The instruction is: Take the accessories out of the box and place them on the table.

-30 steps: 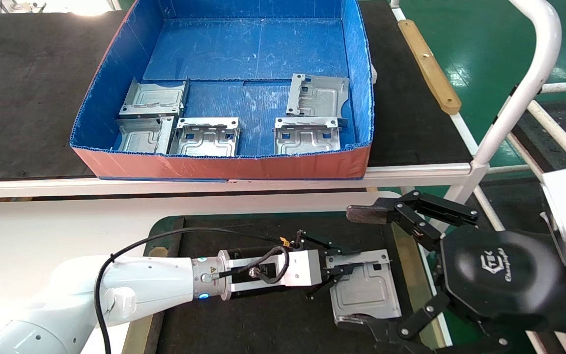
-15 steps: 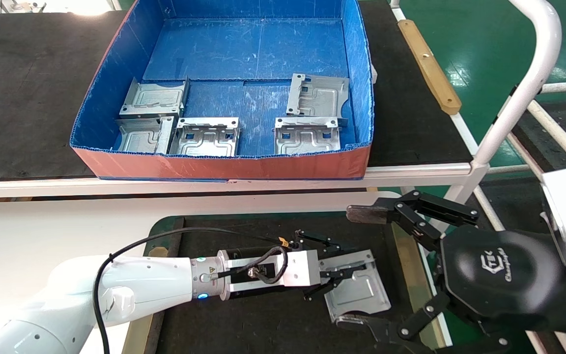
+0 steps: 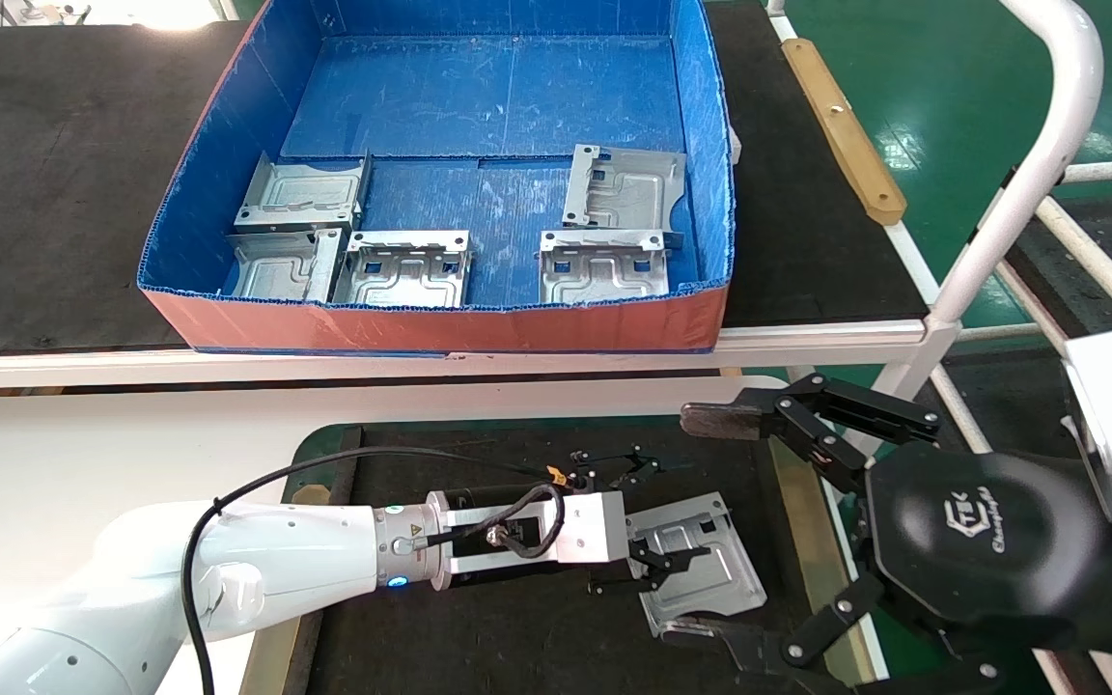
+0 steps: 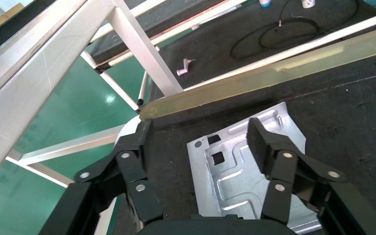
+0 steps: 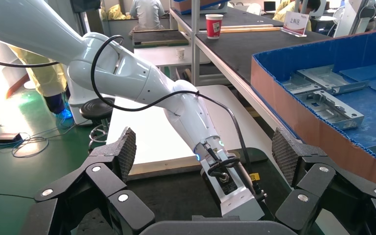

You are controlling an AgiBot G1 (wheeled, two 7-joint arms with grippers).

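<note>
Showing: one bracket (image 3: 701, 565) lying flat on the table's black mat (image 3: 479, 627)
Left gripper (image 3: 657, 516): fingers spread, one over that bracket, the other beside it
Right gripper (image 3: 710, 526): near right, fingers wide apart, empty
Box (image 3: 440, 328): far side, five brackets (image 3: 406, 268) inside
Total brackets: six

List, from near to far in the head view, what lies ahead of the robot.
Left gripper open over one bracket on the table → box front wall → five brackets → bare blue box floor.
</note>
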